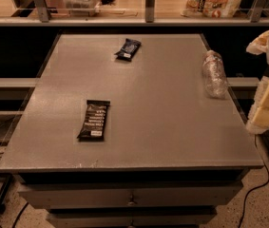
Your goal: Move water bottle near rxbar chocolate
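We look down on a grey desk (162, 127). The rxbar chocolate (94, 120), a long flat black wrapper with rows of white lettering, lies towards the desk's front left. The water bottle (214, 73), clear plastic with a white cap, lies on its side well to the right of the rxbar chocolate and farther back, close to the desk's right edge, its cap pointing away from us. A shorter black packet (128, 49) lies well behind the rxbar chocolate, slightly to its right. The claw (268, 101), pale and yellowish, hangs beyond the desk's right edge, farther right of the rxbar chocolate than the bottle and apart from it. The claw is open.
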Tool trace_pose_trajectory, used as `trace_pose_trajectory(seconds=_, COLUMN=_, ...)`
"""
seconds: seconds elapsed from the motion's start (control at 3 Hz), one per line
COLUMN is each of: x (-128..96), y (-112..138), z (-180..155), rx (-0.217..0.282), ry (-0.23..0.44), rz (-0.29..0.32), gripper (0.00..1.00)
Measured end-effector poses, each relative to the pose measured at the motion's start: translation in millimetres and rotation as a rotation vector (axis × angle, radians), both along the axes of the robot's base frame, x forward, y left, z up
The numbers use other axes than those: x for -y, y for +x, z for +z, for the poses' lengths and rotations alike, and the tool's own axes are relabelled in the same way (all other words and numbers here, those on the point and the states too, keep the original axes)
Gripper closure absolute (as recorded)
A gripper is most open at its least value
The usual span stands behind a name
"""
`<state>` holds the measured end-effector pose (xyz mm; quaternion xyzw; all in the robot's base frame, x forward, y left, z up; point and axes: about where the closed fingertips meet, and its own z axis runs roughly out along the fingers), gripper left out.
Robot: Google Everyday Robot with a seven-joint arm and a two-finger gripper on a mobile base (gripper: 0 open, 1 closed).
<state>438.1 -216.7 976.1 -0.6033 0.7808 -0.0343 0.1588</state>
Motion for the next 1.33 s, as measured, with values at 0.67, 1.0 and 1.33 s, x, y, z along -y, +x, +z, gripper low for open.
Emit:
trace_pose_trajectory(seconds=0.67, x=0, y=3, z=0, rx=0.009, ry=0.013, rz=-0.006, gripper=0.0)
trace_pose_trajectory(seconds=1.0, x=0, y=3, z=0, rx=0.009, ry=0.013, rz=-0.006, gripper=0.0)
trace_pose_trajectory(seconds=1.33, x=-5, y=12, z=3, rx=0.038, ry=0.031, rz=-0.021, gripper=0.0)
